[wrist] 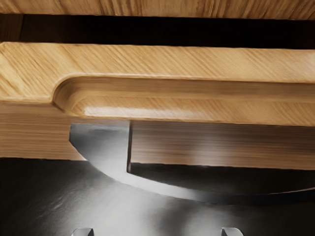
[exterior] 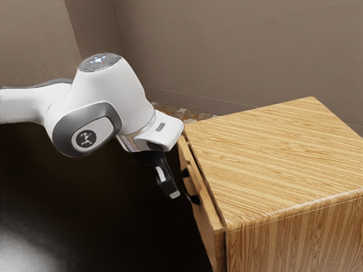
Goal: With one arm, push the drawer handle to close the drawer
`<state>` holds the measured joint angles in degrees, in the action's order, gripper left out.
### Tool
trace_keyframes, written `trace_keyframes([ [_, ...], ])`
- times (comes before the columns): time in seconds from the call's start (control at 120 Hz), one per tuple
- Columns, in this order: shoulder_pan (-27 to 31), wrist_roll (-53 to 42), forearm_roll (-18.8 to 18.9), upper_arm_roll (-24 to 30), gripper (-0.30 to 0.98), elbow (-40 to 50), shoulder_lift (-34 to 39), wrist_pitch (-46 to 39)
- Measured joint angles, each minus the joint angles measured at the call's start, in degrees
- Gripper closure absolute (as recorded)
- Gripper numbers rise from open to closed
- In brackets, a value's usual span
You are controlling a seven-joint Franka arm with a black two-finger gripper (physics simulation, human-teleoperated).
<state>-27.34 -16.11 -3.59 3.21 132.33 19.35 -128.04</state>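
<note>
Fingers spread (likely for broad contact), the black gripper (exterior: 172, 191) faces the curved dark-metal handle (wrist: 101, 147). The light wooden drawer (exterior: 214, 229) stands ajar.

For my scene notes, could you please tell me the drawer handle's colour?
The handle is black with grey sheen, clearest in the wrist view.

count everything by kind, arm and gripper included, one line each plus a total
Robot arm: 1
Gripper: 1
Cabinet: 1
Drawer: 1
Drawer handle: 1
Total: 5, leaving out walls and floor
</note>
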Motion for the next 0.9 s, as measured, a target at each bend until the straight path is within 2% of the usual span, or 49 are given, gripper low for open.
trace_keyframes([
  [0.192, 0.1, -0.8, 0.3, 0.4, 0.38, -1.0, -2.1, -5.4],
  [0.408, 1.4, 0.4, 8.1, 1.3, 0.36, -0.6, -2.3, -8.5],
  [0.458, 1.5, 0.3, 6.0, 1.5, 0.32, 0.1, -0.7, -8.0],
  [0.558, 2.4, -0.8, -1.5, 1.8, 0.19, 1.2, 4.4, -4.2],
  [0.658, 4.3, 0.9, -4.1, 0.1, 0.12, 0.2, 7.8, 3.6],
  [0.725, 4.6, 3.2, -3.1, -4.2, 0.08, -9.6, 4.9, 11.8],
  [0.792, 5.3, 5.4, -1.2, -8.4, 0.06, -24.8, -3.3, 20.9],
  [0.833, 8.0, 6.6, -0.7, -9.5, 0.05, -33.9, -9.5, 26.3],
  [0.9, 13.1, 8.2, -1.0, -10.0, 0.04, -43.8, -15.8, 33.1],
])
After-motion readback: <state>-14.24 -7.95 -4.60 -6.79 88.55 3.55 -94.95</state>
